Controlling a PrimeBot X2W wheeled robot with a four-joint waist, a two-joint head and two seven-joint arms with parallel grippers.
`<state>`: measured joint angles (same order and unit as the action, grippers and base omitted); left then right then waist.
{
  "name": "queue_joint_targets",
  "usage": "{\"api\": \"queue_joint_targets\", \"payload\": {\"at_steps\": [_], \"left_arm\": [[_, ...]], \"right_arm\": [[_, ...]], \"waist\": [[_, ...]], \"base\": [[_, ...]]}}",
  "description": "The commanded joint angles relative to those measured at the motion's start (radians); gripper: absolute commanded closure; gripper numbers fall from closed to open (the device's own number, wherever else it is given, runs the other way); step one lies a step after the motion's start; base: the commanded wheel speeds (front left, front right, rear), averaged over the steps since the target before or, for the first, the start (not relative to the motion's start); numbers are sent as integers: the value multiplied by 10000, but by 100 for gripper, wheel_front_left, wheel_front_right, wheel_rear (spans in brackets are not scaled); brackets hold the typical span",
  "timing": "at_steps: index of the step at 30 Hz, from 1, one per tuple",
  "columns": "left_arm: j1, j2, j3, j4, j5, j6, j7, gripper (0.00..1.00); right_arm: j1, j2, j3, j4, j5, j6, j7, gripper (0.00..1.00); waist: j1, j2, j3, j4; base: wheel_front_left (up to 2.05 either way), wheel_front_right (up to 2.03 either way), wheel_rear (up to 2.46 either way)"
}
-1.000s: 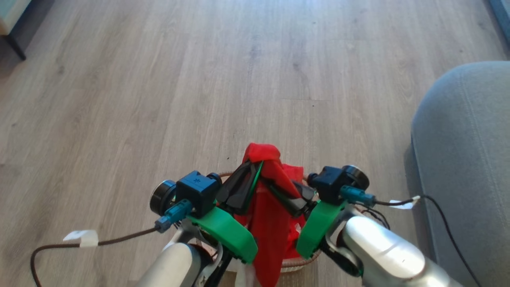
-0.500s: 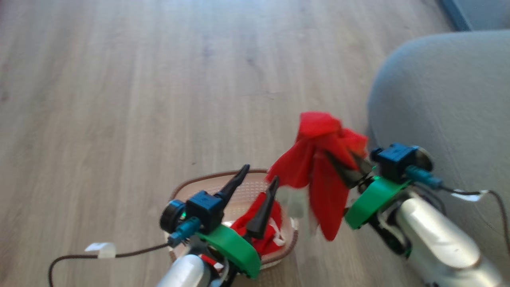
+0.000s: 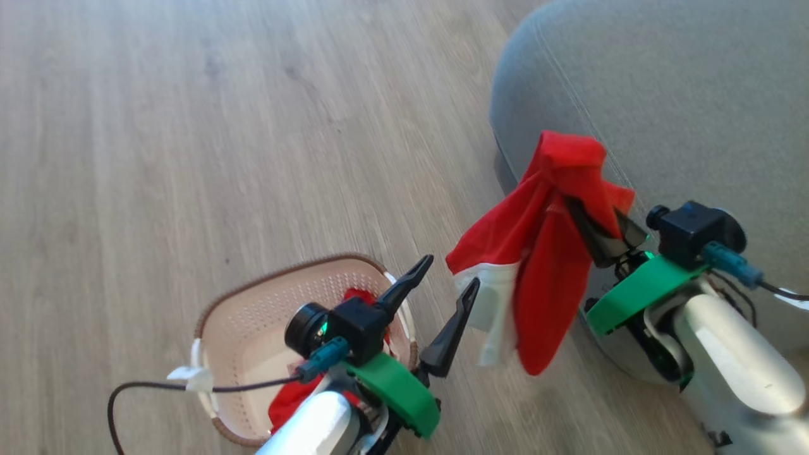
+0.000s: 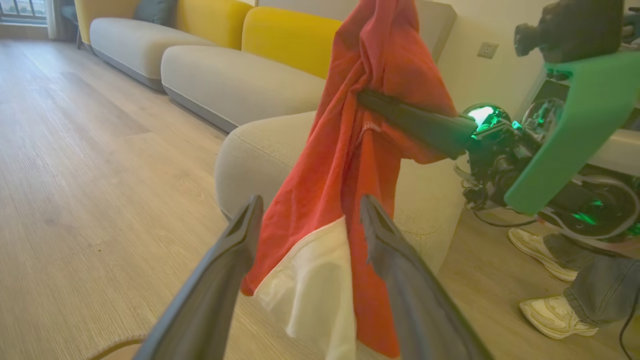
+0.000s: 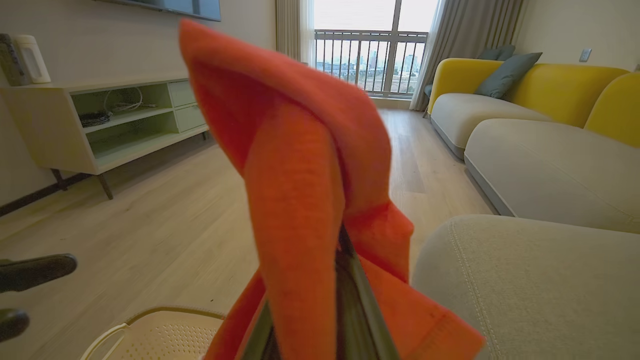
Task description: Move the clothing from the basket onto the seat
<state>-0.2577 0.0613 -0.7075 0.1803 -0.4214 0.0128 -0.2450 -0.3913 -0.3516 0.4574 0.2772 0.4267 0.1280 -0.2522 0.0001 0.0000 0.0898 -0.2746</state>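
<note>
- Progress: one red garment (image 3: 543, 253) is out of the basket (image 3: 253, 278) and hangs at the near edge of the seat (image 3: 663, 95), not yet laid on it; more red clothing (image 3: 287, 401) lies in the basket
- Right gripper (image 3: 578, 212): jaws pressed together, pinching the garment near its bunched top
- Left gripper (image 3: 452, 270): jaws spread, empty, near the hanging cloth
- Garment: limp, bright red, broad white band at the lower hem

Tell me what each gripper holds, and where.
The right gripper is shut on a red garment near its bunched top, white-trimmed hem hanging free. The left gripper is open, holding nothing.
</note>
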Motion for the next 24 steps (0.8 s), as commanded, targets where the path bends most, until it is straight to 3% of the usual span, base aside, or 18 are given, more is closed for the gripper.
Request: {"api": "queue_joint_targets", "payload": {"at_steps": [1, 7, 16, 20, 24], "left_arm": [[-507, -88, 272, -283, -10, 23, -106, 0], [-1039, -96, 204, -254, 149, 4, -134, 0], [-3275, 166, 329, -439, 906, -308, 44, 0], [-4229, 275, 420, -576, 1177, -426, 168, 0], [-4904, 328, 390, -827, 1406, -508, 326, 0]], "right_arm": [[-16, -73, -80, -404, -65, 27, -95, 100], [-230, 21, -964, -825, -123, 27, -95, 100], [-2653, 123, -3175, -778, -50, 27, -95, 100], [-4526, -355, -3923, -288, 139, 27, -44, 100], [-6716, -1280, -5069, 528, 348, 27, 572, 100]], "waist": [[-1, 0, 244, -162], [-1, 0, 1278, -103], [-1, 0, 4478, 452], [-1, 0, 5437, 585], [-1, 0, 6108, 677]], "base": [[0, 0, 0], [0, 0, 0], [0, 0, 0], [0, 0, 0], [0, 0, 0]]}}
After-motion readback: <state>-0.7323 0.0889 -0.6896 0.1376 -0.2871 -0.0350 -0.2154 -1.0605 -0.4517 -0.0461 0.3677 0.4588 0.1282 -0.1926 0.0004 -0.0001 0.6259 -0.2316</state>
